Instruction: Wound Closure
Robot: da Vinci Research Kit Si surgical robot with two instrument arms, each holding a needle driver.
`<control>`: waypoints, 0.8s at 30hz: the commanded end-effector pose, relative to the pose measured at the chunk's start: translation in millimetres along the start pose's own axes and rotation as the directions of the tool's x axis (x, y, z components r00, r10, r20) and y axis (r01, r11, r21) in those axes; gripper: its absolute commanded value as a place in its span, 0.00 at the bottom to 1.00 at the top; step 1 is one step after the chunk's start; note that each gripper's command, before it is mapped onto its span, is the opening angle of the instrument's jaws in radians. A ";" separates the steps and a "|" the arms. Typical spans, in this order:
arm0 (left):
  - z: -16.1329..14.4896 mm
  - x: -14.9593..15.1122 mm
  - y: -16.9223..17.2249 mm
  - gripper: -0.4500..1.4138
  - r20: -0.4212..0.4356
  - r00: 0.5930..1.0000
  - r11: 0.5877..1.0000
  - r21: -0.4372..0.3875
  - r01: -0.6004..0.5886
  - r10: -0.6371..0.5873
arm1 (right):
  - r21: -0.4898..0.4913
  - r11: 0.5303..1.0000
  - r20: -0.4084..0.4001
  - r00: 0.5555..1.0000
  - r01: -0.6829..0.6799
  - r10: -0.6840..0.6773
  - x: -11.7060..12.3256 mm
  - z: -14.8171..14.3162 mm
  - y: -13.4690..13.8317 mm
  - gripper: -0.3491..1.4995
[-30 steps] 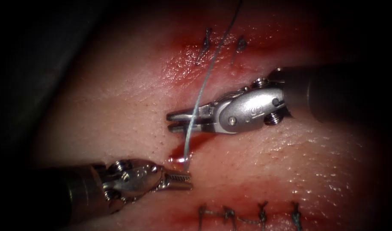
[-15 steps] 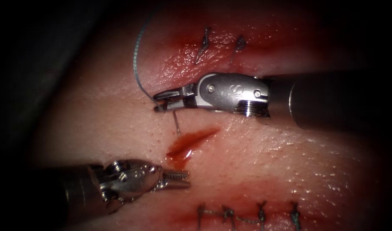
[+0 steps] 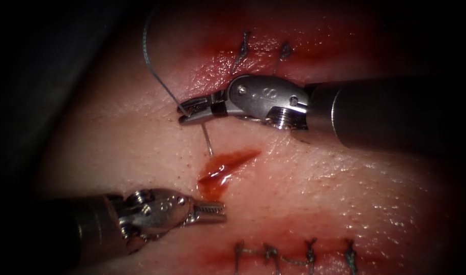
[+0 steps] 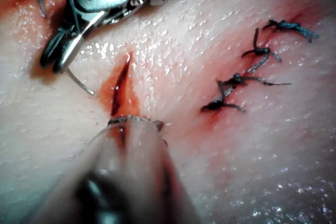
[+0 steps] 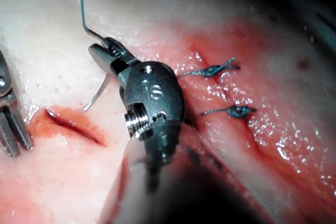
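We hold the needle [image 3: 207,138] near its thread [image 3: 156,76] end in the right tool [image 3: 192,111], jaws closed, tip just above the cut [image 3: 225,165], not in the tissue [image 3: 319,203]; the left tool [image 3: 215,211] waits with jaws slightly open, holding nothing.

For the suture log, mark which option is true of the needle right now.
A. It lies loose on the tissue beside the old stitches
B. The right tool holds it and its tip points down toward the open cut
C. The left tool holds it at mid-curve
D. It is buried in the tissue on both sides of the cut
B: the right tool is shut on the needle at its thread end, the tip free just above the cut; the left tool holds nothing.
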 end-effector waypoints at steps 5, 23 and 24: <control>0.8 0.1 0.3 0.35 0.001 1.000 1.000 -0.001 -0.001 0.001 | -0.037 0.999 -0.010 1.000 -0.001 0.001 -0.1 0.8 0.4 0.00; 0.7 0.1 0.8 0.35 0.003 1.000 1.000 0.003 -0.008 0.008 | -0.096 0.990 -0.010 0.995 0.102 -0.103 0.6 0.6 1.4 0.00; 0.7 0.1 0.8 0.35 0.003 1.000 1.000 0.003 -0.008 0.008 | -0.099 0.990 -0.009 0.995 0.101 -0.103 0.6 0.6 1.3 0.00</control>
